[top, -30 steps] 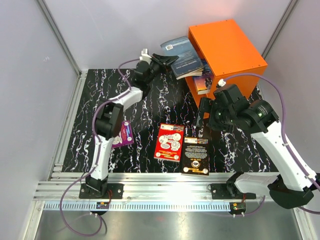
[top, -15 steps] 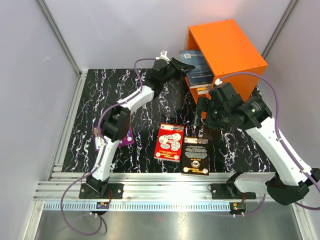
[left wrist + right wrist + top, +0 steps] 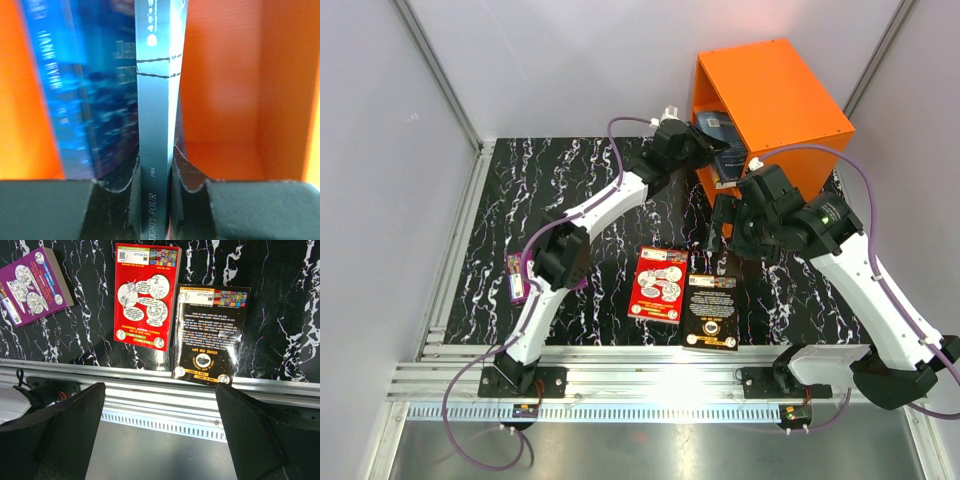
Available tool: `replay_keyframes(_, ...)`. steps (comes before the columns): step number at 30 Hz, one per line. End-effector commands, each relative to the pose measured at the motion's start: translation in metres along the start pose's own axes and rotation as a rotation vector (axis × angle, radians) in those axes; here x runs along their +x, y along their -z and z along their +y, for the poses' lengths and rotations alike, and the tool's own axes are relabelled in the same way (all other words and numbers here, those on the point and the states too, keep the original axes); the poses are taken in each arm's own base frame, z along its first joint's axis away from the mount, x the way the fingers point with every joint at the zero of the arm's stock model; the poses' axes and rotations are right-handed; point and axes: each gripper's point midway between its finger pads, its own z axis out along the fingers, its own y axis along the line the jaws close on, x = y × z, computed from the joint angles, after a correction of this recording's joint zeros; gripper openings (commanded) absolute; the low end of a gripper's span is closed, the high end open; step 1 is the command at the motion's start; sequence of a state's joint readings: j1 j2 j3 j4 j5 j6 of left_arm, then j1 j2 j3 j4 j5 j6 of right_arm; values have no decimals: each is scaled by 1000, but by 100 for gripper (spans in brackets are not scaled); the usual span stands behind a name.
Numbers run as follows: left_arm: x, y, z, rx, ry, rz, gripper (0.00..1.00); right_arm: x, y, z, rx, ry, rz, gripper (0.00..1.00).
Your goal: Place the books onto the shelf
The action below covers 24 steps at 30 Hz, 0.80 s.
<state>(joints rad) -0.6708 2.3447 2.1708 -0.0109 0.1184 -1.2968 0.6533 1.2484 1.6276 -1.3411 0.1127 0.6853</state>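
Observation:
The orange shelf (image 3: 775,85) stands at the back right, its opening facing left. My left gripper (image 3: 698,143) is shut on the spine of a grey-blue book (image 3: 159,115), held flat inside the shelf (image 3: 225,95). A dark blue book (image 3: 82,100) lies just beneath it there. My right gripper (image 3: 723,228) hangs open in front of the shelf, nothing between its fingers (image 3: 65,425). Below it lie a red-and-white book (image 3: 658,283) and a black book with a gold emblem (image 3: 712,310). The same two books, red-and-white (image 3: 147,295) and black (image 3: 210,335), show in the right wrist view. A purple-backed book (image 3: 517,277) lies at the left, partly under my left arm.
An aluminium rail (image 3: 640,378) runs along the near edge, and the black book overhangs it a little. Grey walls close in the marbled black mat (image 3: 520,190) on the left, back and right. The purple-backed book (image 3: 32,285) lies flat near the left arm's base.
My left arm has swung right and carried the grey-blue book from outside the shelf into its opening. The right arm has barely moved and stays open.

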Motion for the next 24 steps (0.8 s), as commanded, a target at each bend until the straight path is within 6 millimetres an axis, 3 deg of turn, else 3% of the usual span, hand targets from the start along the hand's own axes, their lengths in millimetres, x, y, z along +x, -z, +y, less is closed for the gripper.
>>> replay_keyframes(1, -35, 25, -81, 137, -47, -149, 13, 46, 25, -51, 184, 20, 168, 100)
replay_keyframes(2, -35, 26, -82, 136, -60, -148, 28, 46, 25, -51, 185, 17, 171, 100)
replay_keyframes(3, -35, 27, -81, 133, -66, -148, 62, 47, 25, -52, 186, 16, 173, 100)
replay_keyframes(4, -34, 27, -76, 106, -84, -144, 88, 47, 25, -51, 181, 16, 171, 100)
replay_keyframes(5, -35, 31, -80, 106, -93, -147, 99, 49, 26, -52, 181, 15, 175, 100)
replay_keyframes(7, -37, 36, -78, 82, -114, -152, 99, 49, 26, -52, 179, 13, 177, 100)
replay_keyframes(12, -67, 66, -109, 83, -177, -252, 99, 52, 24, -52, 181, 10, 188, 100)
replay_keyframes(13, -75, 70, -107, 59, -190, -255, 99, 52, 24, -52, 179, 11, 190, 100)
replay_keyframes(15, -84, 80, -122, 76, -217, -261, 99, 52, 23, -51, 176, 9, 195, 100)
replay_keyframes(17, -85, 80, -115, 37, -264, -243, 99, 52, 21, -49, 169, 13, 195, 100)
replay_keyframes(18, -88, 86, -126, 46, -274, -254, 99, 52, 21, -48, 165, 12, 195, 100)
replay_keyframes(19, -79, 80, -113, 5, -277, -226, 99, 52, 19, -46, 161, 14, 199, 100)
replay_keyframes(24, -38, 67, -96, -40, -306, -164, 99, 50, 12, -40, 146, 18, 211, 100)
